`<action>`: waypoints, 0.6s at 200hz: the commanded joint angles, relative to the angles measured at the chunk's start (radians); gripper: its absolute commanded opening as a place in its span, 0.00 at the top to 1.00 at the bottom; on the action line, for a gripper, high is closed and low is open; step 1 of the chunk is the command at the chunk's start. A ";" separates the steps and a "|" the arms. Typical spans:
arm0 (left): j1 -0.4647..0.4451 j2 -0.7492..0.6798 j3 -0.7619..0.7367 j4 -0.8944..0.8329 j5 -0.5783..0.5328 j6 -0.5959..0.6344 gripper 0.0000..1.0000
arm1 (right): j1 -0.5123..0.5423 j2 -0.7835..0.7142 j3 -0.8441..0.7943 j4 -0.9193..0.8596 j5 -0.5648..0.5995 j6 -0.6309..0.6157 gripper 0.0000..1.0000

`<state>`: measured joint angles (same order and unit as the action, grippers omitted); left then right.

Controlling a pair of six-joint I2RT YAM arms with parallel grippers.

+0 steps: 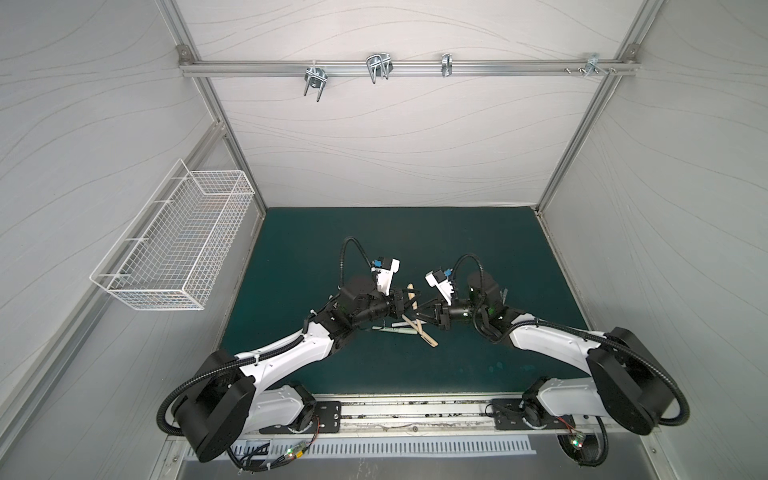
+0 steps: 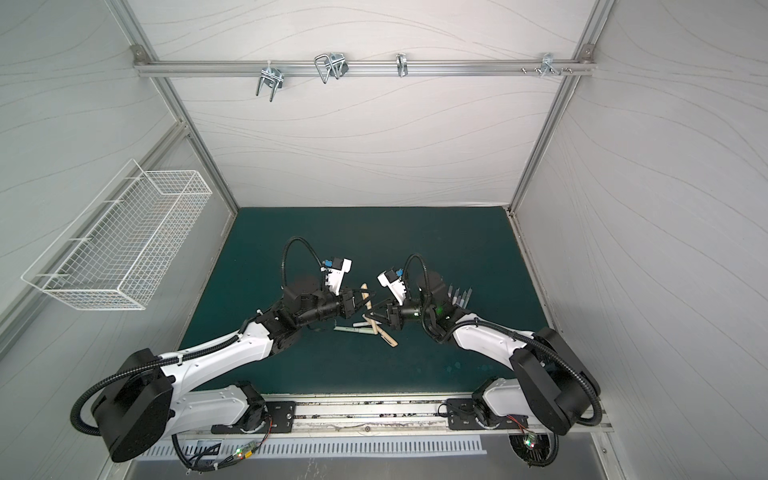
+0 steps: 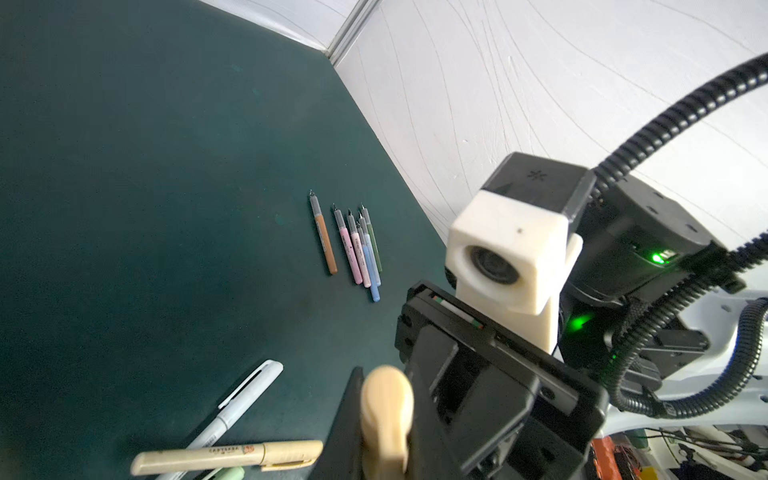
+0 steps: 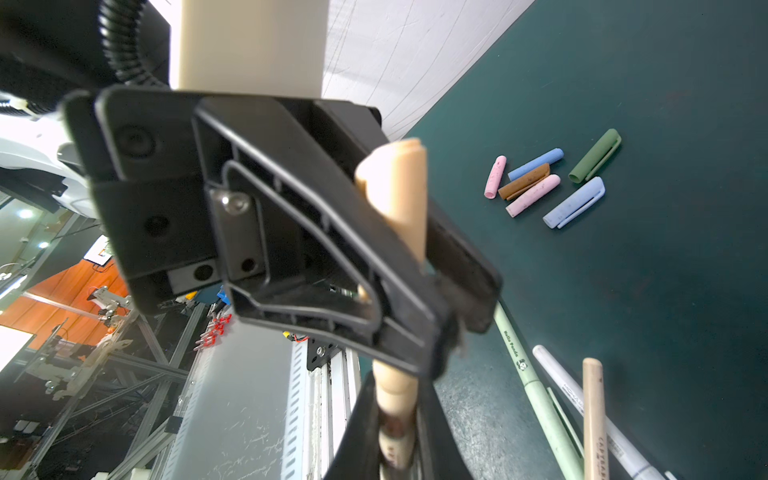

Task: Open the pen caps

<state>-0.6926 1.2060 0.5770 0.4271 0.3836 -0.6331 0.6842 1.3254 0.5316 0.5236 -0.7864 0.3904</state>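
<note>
Right wrist view: the left gripper (image 4: 415,266) is clamped on the cap end of a tan pen (image 4: 392,195), and the right gripper (image 4: 395,432) is closed tight on the same pen's barrel. The pen spans both, held in the air over the middle of the mat (image 1: 478,249). The joint between cap and barrel lies behind a finger, so I cannot tell whether the cap has started to come off. My judgement is that the pull-apart is the step in hand.

Done so far: six loose caps (image 4: 533,195) lie close together on the mat, two pink, two blue, one brown, one green. The top views do not show them, so I cannot tell which edge they are near. The uncapped pens (image 3: 357,253) lie side by side, tips bare, toward the mat's right edge behind the right arm in a top view (image 2: 461,295).

Left to do: a white pen (image 3: 232,411), a second tan pen (image 3: 224,457) and a green pen (image 4: 536,386) lie crossed mid-mat below the grippers, all capped. Roughly halfway, I would say.
</note>
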 commanded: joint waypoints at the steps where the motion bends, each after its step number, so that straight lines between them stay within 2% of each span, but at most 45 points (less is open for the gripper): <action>1: 0.001 -0.001 0.011 0.057 0.009 0.001 0.99 | 0.008 0.011 0.009 0.012 -0.013 -0.024 1.00; 20: 0.001 -0.008 0.012 0.032 -0.030 -0.007 1.00 | 0.014 -0.002 0.007 -0.003 0.015 -0.033 1.00; 32: 0.000 -0.017 0.013 0.011 -0.062 -0.009 1.00 | 0.032 -0.029 0.010 -0.048 0.080 -0.069 1.00; 58: 0.010 -0.035 0.008 -0.055 -0.152 -0.031 1.00 | 0.124 -0.117 0.018 -0.190 0.360 -0.181 1.00; 93: 0.034 -0.059 -0.017 -0.046 -0.192 -0.064 1.00 | 0.251 -0.188 0.017 -0.249 0.666 -0.275 1.00; 109: 0.041 -0.066 -0.024 -0.040 -0.194 -0.068 1.00 | 0.289 -0.199 0.023 -0.264 0.735 -0.303 1.00; 120: 0.045 -0.071 -0.027 -0.034 -0.193 -0.071 1.00 | 0.295 -0.200 0.021 -0.261 0.718 -0.302 1.00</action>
<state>-0.6880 1.1461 0.5533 0.3740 0.2951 -0.6670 0.9382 1.1584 0.5381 0.3126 -0.1596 0.2001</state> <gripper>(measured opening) 0.136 0.134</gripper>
